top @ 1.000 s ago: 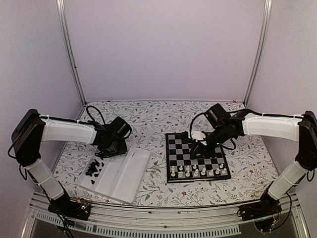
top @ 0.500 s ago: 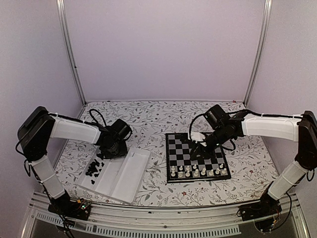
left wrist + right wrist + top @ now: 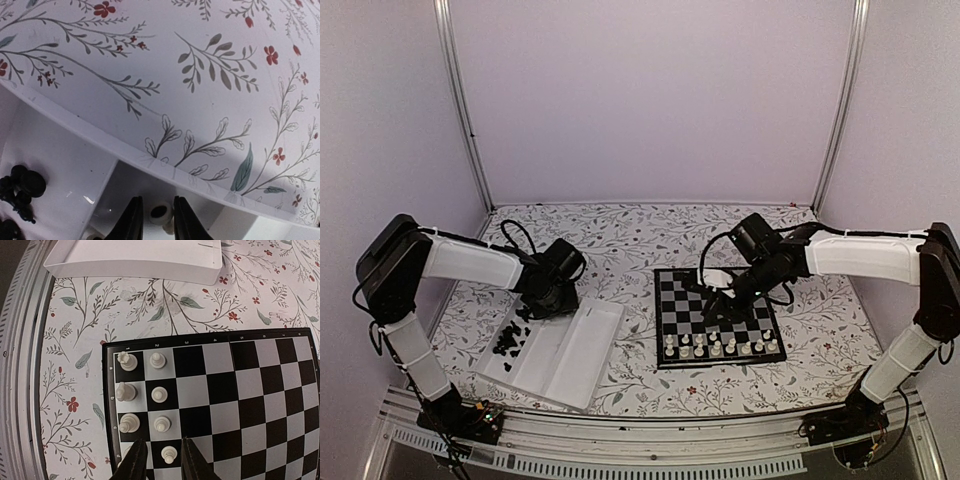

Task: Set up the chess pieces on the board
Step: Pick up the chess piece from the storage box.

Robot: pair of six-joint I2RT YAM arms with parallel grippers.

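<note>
The board lies right of centre, with white chess pieces lined up along its near rows. My right gripper hovers low over it, open. A white pawn stands on the board beyond the right gripper's empty fingers. Beside it stand a rook, a knight, a bishop and more pawns. My left gripper reaches into the white tray. The left gripper's jaws stand narrowly apart around a white piece lying on its side.
Black pieces are heaped in the tray's left compartment, and the heap also shows in the left wrist view. The tray wall runs just ahead of the left fingers. The tray's far corner lies to the left of the board.
The left arm has shifted a little at the tray's far end and its jaws have drawn closer together. The right arm has barely moved.
</note>
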